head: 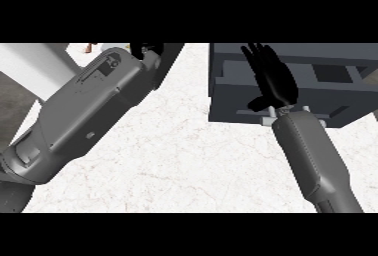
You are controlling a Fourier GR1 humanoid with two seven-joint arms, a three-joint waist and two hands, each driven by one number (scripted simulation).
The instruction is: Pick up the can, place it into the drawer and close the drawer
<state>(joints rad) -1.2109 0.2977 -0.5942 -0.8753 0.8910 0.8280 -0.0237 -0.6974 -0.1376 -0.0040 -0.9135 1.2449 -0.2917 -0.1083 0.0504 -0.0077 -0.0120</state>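
Note:
The dark grey drawer unit (339,102) stands on the counter at the upper right, with a pale handle (267,119) on its near face. My right hand (272,77) is open, fingers straight and pointing away from me, lying over the unit's front and top just above the handle. Whether it touches the unit I cannot tell. My left forearm (81,115) rises steeply across the left side. Only the base of my left hand (153,52) shows at the top edge. No can is visible in the head view.
The white marbled counter (192,160) spreads between the two arms. Its left edge (33,107) drops off to darker ground. A small brownish object (90,48) sits at the far top left.

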